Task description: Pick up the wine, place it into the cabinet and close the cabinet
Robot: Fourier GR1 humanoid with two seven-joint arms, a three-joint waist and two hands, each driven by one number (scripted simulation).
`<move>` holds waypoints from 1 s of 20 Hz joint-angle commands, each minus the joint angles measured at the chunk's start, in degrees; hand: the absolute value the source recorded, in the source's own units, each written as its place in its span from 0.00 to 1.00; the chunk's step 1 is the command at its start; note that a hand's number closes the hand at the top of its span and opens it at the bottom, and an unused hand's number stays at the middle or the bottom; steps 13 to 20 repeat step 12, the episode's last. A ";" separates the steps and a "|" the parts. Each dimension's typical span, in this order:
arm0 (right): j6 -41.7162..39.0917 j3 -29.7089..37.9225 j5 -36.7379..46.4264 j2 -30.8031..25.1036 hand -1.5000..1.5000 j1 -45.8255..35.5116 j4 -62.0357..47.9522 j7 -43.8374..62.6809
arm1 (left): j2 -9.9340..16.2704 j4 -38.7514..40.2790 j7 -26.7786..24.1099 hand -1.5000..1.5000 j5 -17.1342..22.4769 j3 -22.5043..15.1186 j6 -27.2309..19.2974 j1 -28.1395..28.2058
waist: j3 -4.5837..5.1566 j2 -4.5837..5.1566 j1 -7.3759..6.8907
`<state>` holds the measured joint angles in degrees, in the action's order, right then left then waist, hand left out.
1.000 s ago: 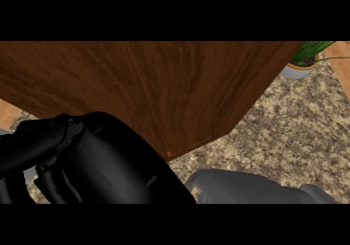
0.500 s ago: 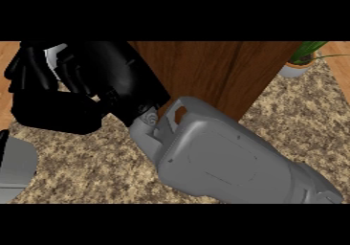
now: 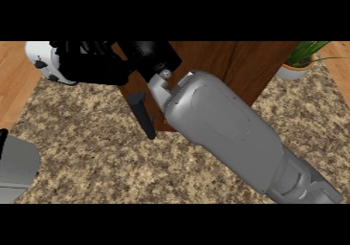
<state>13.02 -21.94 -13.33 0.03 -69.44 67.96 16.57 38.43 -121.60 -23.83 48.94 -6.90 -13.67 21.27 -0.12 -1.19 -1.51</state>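
Observation:
No wine bottle shows in the head view. My right forearm (image 3: 227, 124) runs from the lower right up to my right hand (image 3: 100, 64), a black mass in front of the left edge of the brown wooden cabinet (image 3: 234, 62). A thin black bar (image 3: 142, 115) hangs below the hand beside the wood. A pale rounded part (image 3: 44, 60) sticks out on the hand's left; I cannot tell what it is. Whether the hand holds anything is hidden. At the lower left edge sits my left forearm (image 3: 14, 170), with only a dark sliver of the left hand (image 3: 0, 141) showing.
The speckled granite counter (image 3: 100, 162) fills the lower half of the view. A potted green plant (image 3: 299, 62) stands at the upper right beside the cabinet. Light wood flooring (image 3: 8, 91) shows at the far left.
My right hand has swung from the lower left, close to the view, up and away to the cabinet's left edge, and the forearm now stretches across the counter. The left forearm is still at the lower left.

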 commanded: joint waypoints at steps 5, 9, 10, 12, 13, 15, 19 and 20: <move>-3.93 4.50 2.19 -4.88 1.00 0.28 -11.55 -7.48 | -1.02 0.82 0.94 0.00 -0.93 -0.08 0.54 -1.58 | 0.17 1.87 -0.23; -4.26 4.15 3.51 -6.20 1.00 -0.22 -11.82 -6.87 | -1.09 0.11 2.18 0.00 -1.11 -0.41 -0.30 -1.84 | 0.17 1.68 -0.10; -4.91 3.95 3.59 -6.84 1.00 1.40 -11.09 -8.38 | -2.24 3.04 0.01 0.00 -1.62 0.34 0.59 -2.51 | 0.21 1.77 0.34; -3.97 3.88 4.14 -4.95 1.00 0.15 -13.43 -9.00 | -1.67 1.81 1.91 0.00 -0.33 0.83 0.23 -3.62 | 0.23 1.99 -0.34; -3.97 3.88 4.14 -4.95 1.00 0.15 -13.43 -9.00 | -1.67 1.81 1.91 0.00 -0.33 0.83 0.23 -3.62 | 0.23 1.99 -0.34; -3.97 3.88 4.14 -4.95 1.00 0.15 -13.43 -9.00 | -1.67 1.81 1.91 0.00 -0.33 0.83 0.23 -3.62 | 0.23 1.99 -0.34; -3.97 3.88 4.14 -4.95 1.00 0.15 -13.43 -9.00 | -1.67 1.81 1.91 0.00 -0.33 0.83 0.23 -3.62 | 0.23 1.99 -0.34; -3.97 3.88 4.14 -4.95 1.00 0.15 -13.43 -9.00 | -1.67 1.81 1.91 0.00 -0.33 0.83 0.23 -3.62 | 0.23 1.99 -0.34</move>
